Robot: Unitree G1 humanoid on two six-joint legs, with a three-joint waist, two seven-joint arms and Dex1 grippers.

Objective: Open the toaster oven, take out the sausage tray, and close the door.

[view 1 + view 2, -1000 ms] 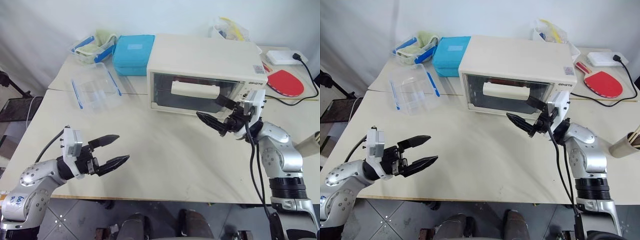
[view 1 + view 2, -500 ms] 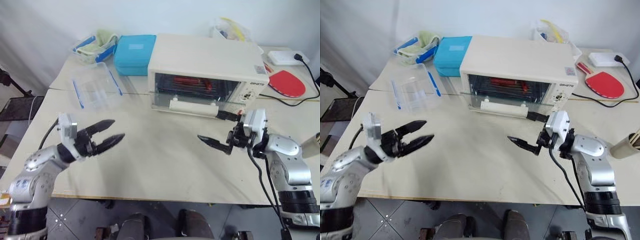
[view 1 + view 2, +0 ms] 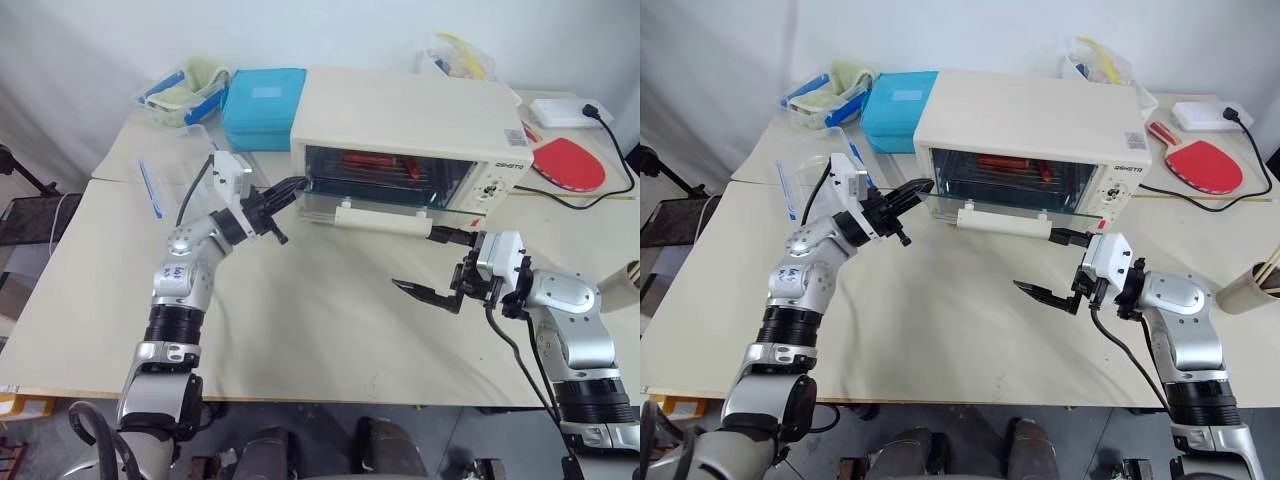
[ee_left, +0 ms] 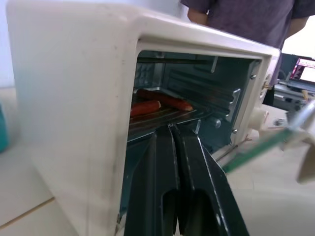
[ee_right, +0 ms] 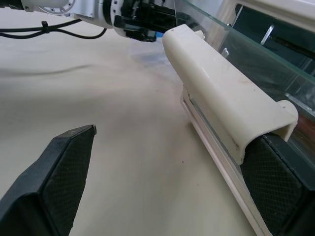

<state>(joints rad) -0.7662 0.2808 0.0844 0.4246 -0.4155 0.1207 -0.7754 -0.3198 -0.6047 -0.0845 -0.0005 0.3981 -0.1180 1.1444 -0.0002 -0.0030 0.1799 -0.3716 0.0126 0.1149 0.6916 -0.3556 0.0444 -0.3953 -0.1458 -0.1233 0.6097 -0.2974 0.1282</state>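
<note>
oven mouth (image 4: 187,98) unobstructed, lowered door (image 3: 1005,207) projecting forward

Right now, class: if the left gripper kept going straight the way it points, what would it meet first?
Probably the sausage tray inside the toaster oven. The shut left gripper points into the open cavity at its left edge, above the lowered door; depth is unclear.

A plain white wall (image 3: 100,50) is seen at 12 o'clock behind the beige tables (image 3: 330,330). Grey flooring (image 3: 140,440) is visible at 6 o'clock.
</note>
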